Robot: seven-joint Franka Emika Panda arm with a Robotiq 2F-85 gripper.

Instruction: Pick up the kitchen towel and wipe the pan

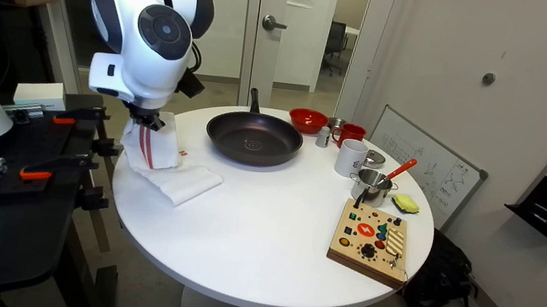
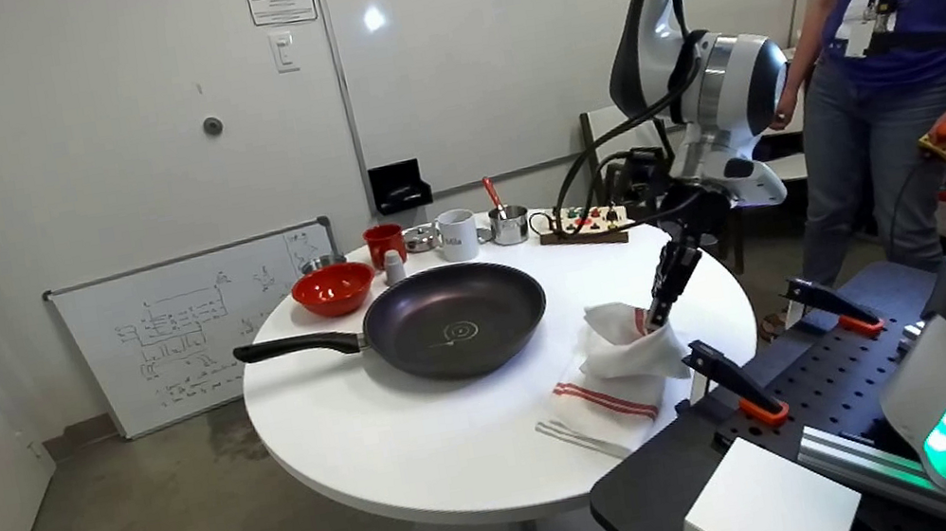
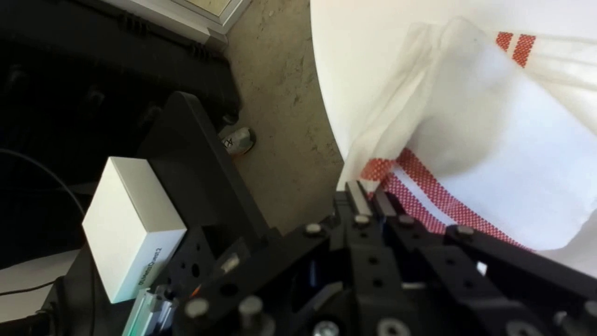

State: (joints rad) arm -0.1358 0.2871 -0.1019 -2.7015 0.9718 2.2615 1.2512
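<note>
The kitchen towel, white with red stripes, lies bunched at the table edge nearest the robot base, and shows in both exterior views (image 1: 191,182) (image 2: 616,400) and the wrist view (image 3: 494,121). My gripper (image 3: 371,191) is shut on a striped fold of it, with cloth between the fingertips. The pinched part is raised; the rest of the towel lies on the table. The gripper also shows in both exterior views (image 1: 149,121) (image 2: 658,311), pointing down. The dark pan (image 1: 254,140) (image 2: 460,330) rests on the table beside the towel, apart from it. The pan is out of the wrist view.
On the round white table (image 1: 250,255) stand a red bowl (image 1: 309,121), a grey shaker (image 1: 323,136), a red mug (image 1: 351,133), a white mug (image 1: 351,158), a pot (image 1: 369,189), a sponge (image 1: 405,203) and a wooden switch board (image 1: 371,241). A person (image 2: 900,59) stands behind the arm.
</note>
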